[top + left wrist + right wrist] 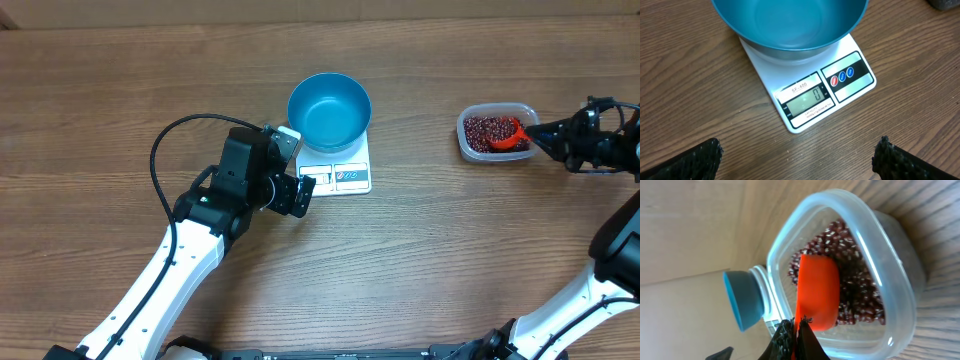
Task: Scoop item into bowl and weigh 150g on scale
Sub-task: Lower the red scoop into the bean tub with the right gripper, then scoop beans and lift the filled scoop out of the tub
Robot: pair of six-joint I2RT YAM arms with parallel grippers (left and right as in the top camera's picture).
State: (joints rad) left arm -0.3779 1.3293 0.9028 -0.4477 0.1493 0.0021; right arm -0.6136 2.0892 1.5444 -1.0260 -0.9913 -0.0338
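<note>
The blue bowl (329, 110) stands empty on the white scale (345, 178). In the left wrist view the bowl (790, 22) covers the platform and the scale (810, 97) shows a zero on its display. My left gripper (300, 192) is open just left of the scale, fingertips (900, 162) wide apart over bare wood. At the right, my right gripper (540, 133) is shut on the handle of a red scoop (816, 290). The scoop's cup lies in the dark red-brown beans (860, 297) inside a clear tub (900, 280).
The clear tub (497, 133) sits on the wooden table well right of the scale. The left arm's black cable (165, 150) loops over the table on the left. A dark object (945, 4) shows at the top right of the left wrist view.
</note>
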